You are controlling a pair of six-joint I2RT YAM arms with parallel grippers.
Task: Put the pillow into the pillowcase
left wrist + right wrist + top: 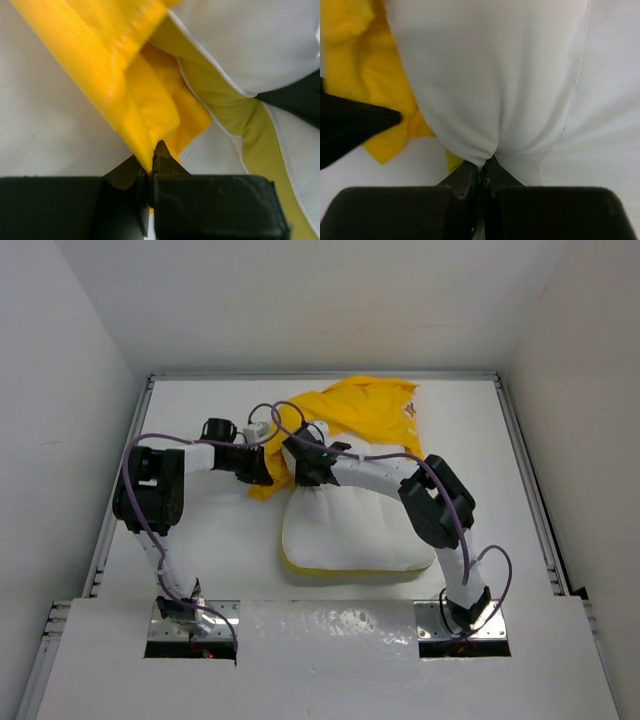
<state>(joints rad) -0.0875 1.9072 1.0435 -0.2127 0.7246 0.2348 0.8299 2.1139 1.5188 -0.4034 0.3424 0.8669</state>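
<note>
Top external: pillow (350,530) long axis left-right; left tool (151,167) pinches pillowcase (365,405), right tool (485,167) pinches pillow.

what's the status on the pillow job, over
Left claw shut on pillowcase edge. Right claw shut on pillow fabric. Most of pillow outside pillowcase; nothing seen blocking.

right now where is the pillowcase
In the top view the pillowcase lies crumpled at the far middle of the table, just beyond the pillow, with its near-left edge pinched in the left gripper.
</note>
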